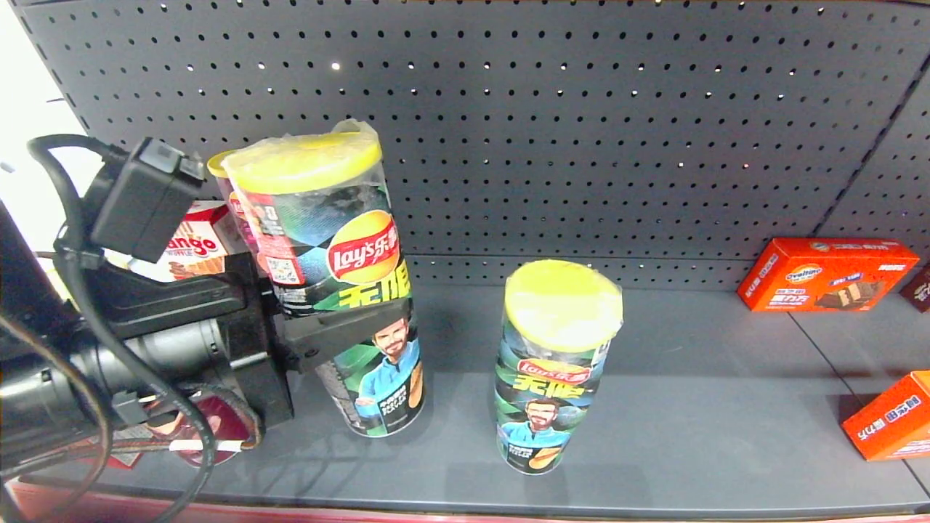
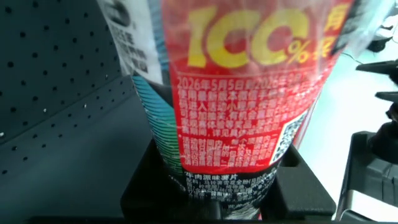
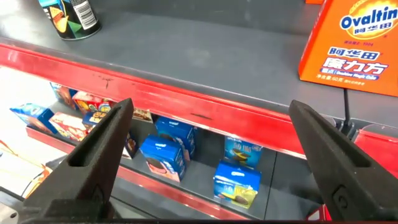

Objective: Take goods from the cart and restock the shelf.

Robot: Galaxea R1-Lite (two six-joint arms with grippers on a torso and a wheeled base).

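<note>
My left gripper (image 1: 305, 319) is shut on a tall chip can (image 1: 341, 283) with a yellow lid, gripping it around the middle. The can is held above the grey shelf (image 1: 712, 421) at the left. In the left wrist view the can's red label (image 2: 249, 118) sits between the black fingers (image 2: 298, 186). A second, shorter-looking chip can (image 1: 552, 363) stands free on the shelf to the right of the held one. My right gripper (image 3: 217, 168) is open in front of the shelf's red front edge (image 3: 186, 106), holding nothing.
Orange boxes (image 1: 825, 274) lie at the shelf's right, another (image 1: 890, 415) nearer the front. A white and red wafer box (image 1: 192, 247) stands behind the left arm. The perforated back panel (image 1: 581, 109) closes the rear. Blue boxes (image 3: 165, 155) fill the lower shelf.
</note>
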